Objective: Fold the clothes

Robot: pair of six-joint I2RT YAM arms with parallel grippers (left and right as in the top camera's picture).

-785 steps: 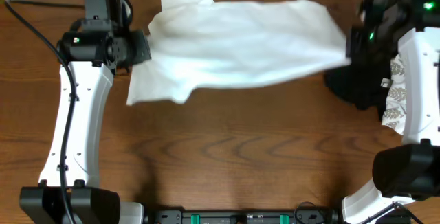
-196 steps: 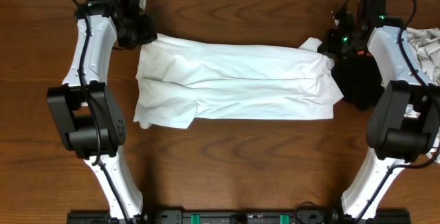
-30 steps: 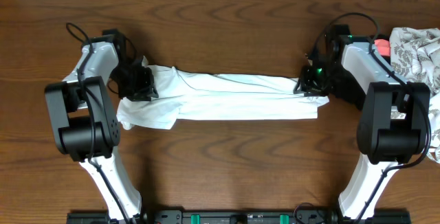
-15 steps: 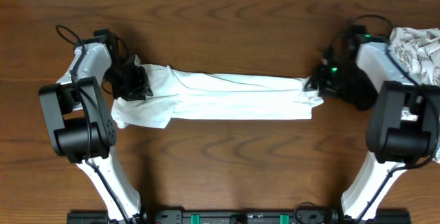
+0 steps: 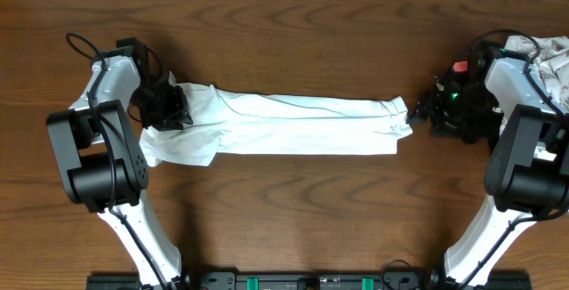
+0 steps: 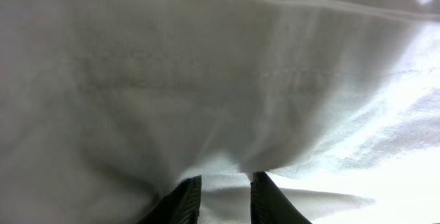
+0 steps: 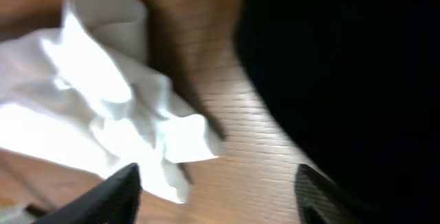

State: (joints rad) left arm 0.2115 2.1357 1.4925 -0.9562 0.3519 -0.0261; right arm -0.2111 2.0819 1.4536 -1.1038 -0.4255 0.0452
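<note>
Right pincer [image 7: 214, 174] now off the T-shirt [image 5: 302, 125], jaws apart.

I can read no word, number or sign anywhere in these views. On the white shirt [image 5: 293, 125], close under my left wrist camera, faint grey marks [image 6: 137, 76] show through the cloth. They are too blurred for me to tell whether they are letters.
</note>
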